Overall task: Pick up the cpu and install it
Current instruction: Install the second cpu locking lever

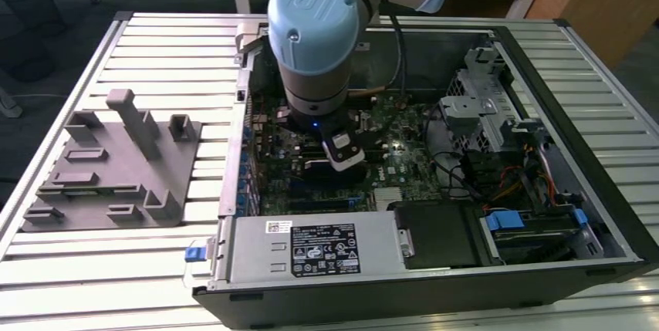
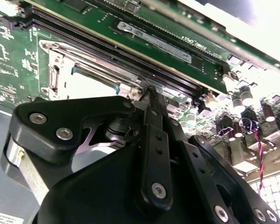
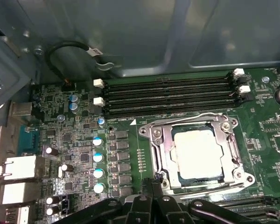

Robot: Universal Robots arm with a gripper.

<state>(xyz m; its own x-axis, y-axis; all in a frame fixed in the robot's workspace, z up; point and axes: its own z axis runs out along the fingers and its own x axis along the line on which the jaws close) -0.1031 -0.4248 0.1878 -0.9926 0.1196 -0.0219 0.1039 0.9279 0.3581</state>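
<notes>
The small square cpu with its pale silver-white metal top (image 3: 197, 155) lies flat inside the silver metal socket frame (image 3: 157, 148) on the green motherboard (image 3: 130, 140), within the open black computer case (image 1: 607, 215). In the first wrist view the chip sits square within the frame opening, and the thin wire retention lever (image 3: 186, 117) runs along the frame's edge nearest the black memory slots (image 3: 168, 95).

The black end effector (image 3: 155, 186) is positioned at the socket frame's edge, beside the chip and not on it. Its two fingers (image 2: 151, 121) are drawn together into a narrow tip and hold nothing.

Judgement: the pick and placement steps appear complete; the step in hand is securing the chip. This calls for a fine, controlled contact on the frame or lever, with no load on the chip top. Whether the frame is already latched cannot be determined.

In the exterior view the grey plastic block with upright posts (image 1: 113, 165) rests on the slatted white desk (image 1: 62, 261), well apart from the case.
</notes>
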